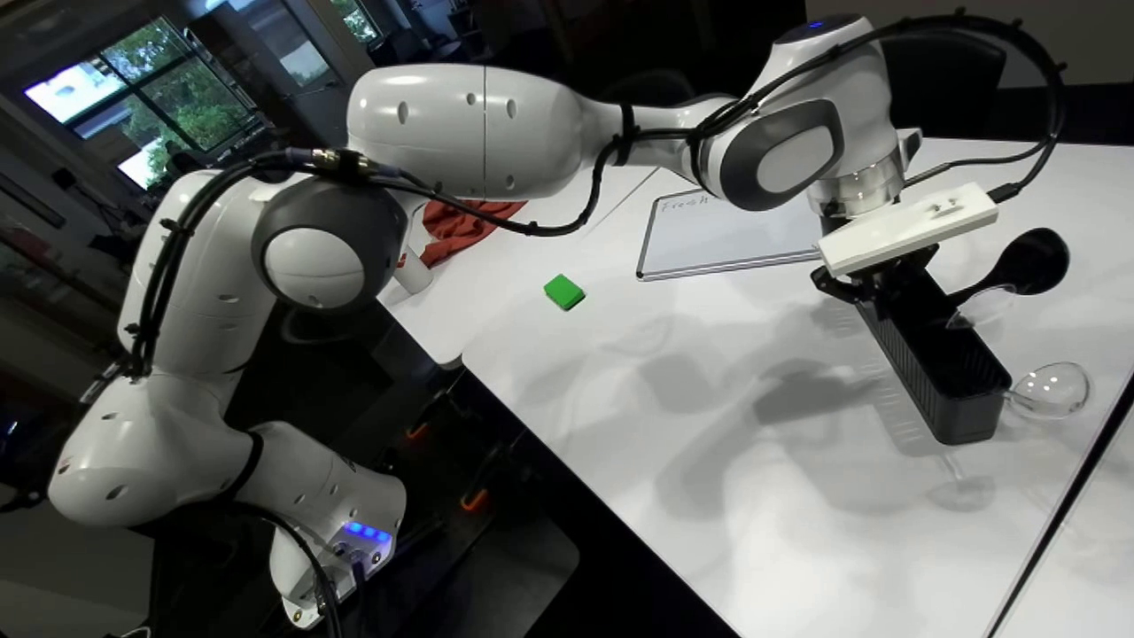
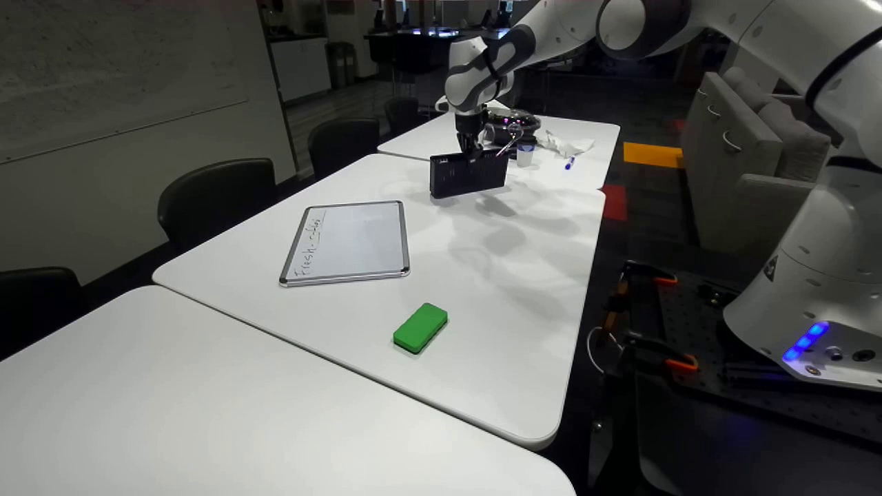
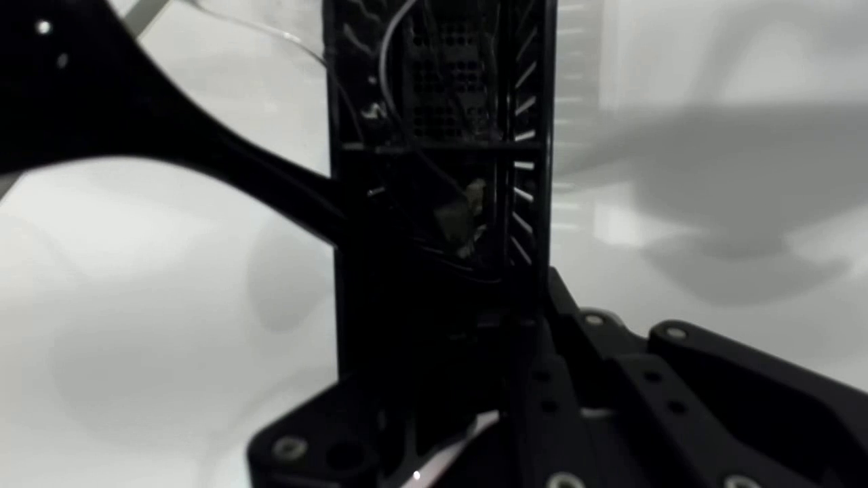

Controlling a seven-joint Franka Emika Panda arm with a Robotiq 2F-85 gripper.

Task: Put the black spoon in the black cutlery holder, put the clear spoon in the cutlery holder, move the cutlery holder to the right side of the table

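I have my gripper pointing down at a long, narrow black cutlery holder, its jaws clamped on the holder's long wall that faces the arm's base. The holder is upright near the edge where the white table meets a neighbouring table; I cannot tell whether its underside touches the surface. In an exterior view the black spoon leans in the holder, handle down inside, round bowl sticking out past the long wall opposite my jaws. A clear spoon shows a shiny round bowl just beside one corner of the holder; I cannot tell whether its handle goes inside. Another see-through shape, curved and too faint to name, shows by the black spoon's handle, and my wrist view has thin clear edges running down into the holder. In both exterior views I see a whiteboard with handwriting lying flat toward the surface's long edge away from the arm's base, and a green block lying between it and a rounded corner on the arm's side. On the neighbouring table, a cup stands near a blue marker.
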